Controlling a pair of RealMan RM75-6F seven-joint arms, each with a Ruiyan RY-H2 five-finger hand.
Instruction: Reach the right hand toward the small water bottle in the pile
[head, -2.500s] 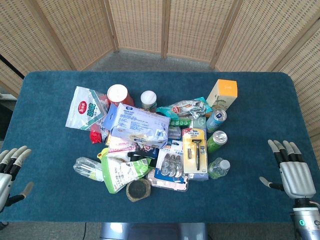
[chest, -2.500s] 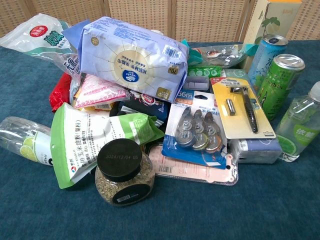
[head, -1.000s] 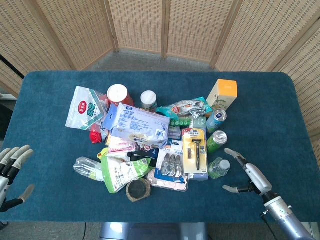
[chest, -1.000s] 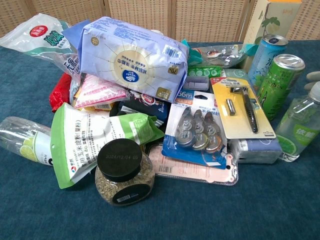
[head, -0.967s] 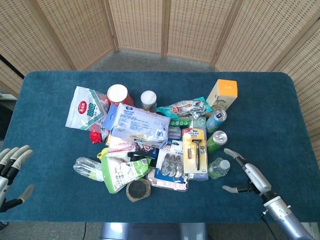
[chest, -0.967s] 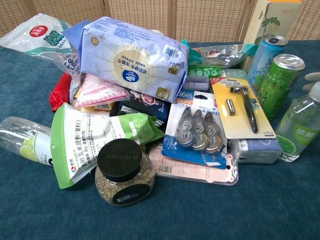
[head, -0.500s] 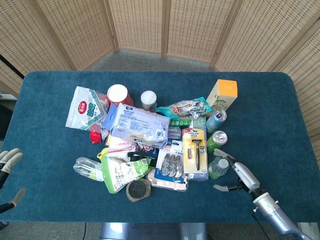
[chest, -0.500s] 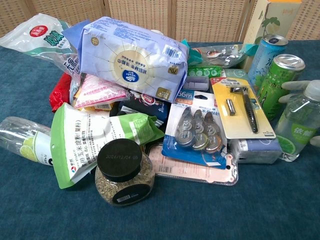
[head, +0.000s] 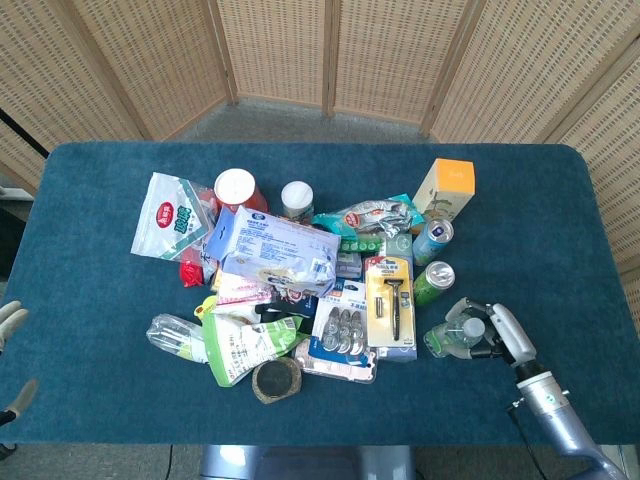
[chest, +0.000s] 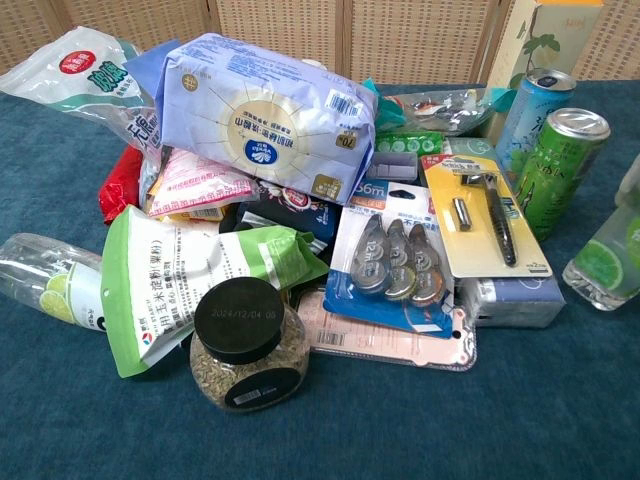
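Note:
The small water bottle has a clear body, a green label and a white cap. It lies tilted at the right edge of the pile, just below the green can. My right hand has its fingers curled over the bottle's upper part, with the thumb on the near side, and grips it. The chest view shows the bottle leaning at the right border, with the hand itself hardly visible. At the left border, only the spread fingertips of my left hand show, and they hold nothing.
The pile fills the blue table's middle: a razor pack, a tall blue can, an orange-topped carton, a tissue pack, a black-lidded jar and a larger lying bottle. Bare cloth stretches right of the pile.
My right hand came in from the lower right and closed around the small bottle. The bottle tipped over and shifted right. My left hand slid further out of the frame.

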